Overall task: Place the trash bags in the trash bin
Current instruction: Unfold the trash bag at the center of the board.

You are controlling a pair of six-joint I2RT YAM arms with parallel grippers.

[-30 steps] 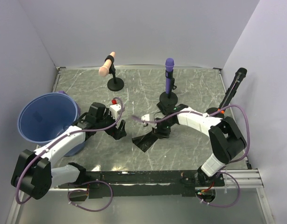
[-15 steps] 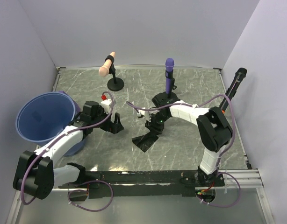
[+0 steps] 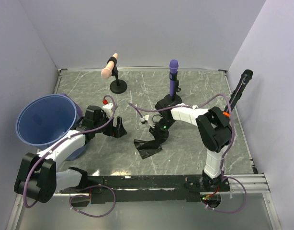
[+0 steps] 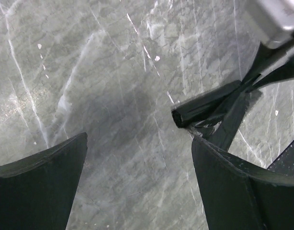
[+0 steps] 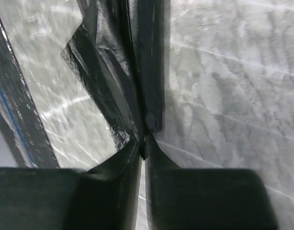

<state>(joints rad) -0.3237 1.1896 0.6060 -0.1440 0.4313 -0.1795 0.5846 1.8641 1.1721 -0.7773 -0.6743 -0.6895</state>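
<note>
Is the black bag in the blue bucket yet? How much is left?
Done: nothing so far; no bag shows inside the trash bin. In hand: the right gripper is shut on the black trash bag. The left gripper is open and empty. Left: carrying the bag over and dropping it in the bin.

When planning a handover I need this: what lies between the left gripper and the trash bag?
Nothing: only bare tabletop separates the left gripper from the trash bag, seen in the top external view; the left wrist view agrees.
</note>
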